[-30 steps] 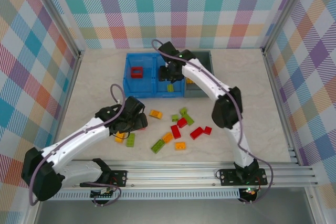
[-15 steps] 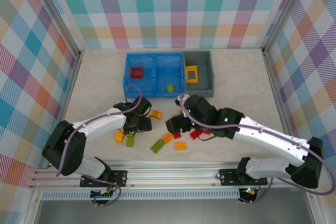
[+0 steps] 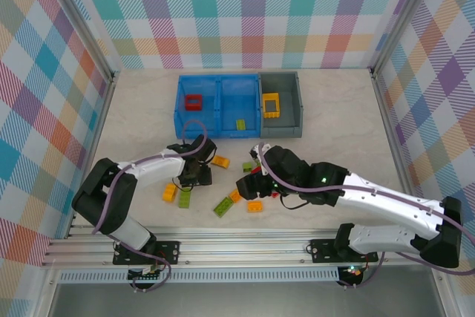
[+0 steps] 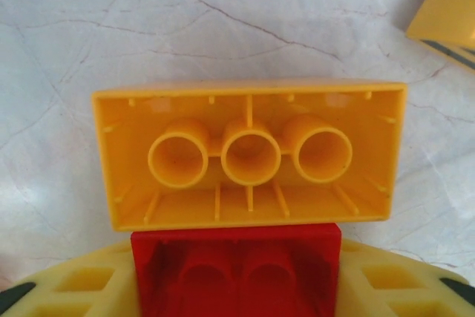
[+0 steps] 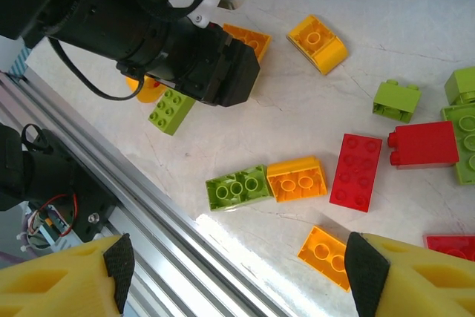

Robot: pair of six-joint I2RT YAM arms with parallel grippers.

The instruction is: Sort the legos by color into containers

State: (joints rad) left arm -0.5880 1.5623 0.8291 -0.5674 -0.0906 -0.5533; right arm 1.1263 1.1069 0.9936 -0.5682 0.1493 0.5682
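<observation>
Pale marble-look tabletop [image 3: 133, 109], glossy. Loose legos [image 3: 254, 206] strewn near front; blue bin [image 3: 180, 109], grey bin [image 3: 298, 105] at back. Left gripper [image 3: 196, 174] looks clamped on red brick [image 4: 236, 272], which butts orange brick [image 4: 249, 155] lying upside down: hollow, ribbed, three tubes. Lift may drag it; slick plastic may slip. Right gripper [image 5: 237, 278] wide open, empty, above bricks. Arms near, clash risk.
</observation>
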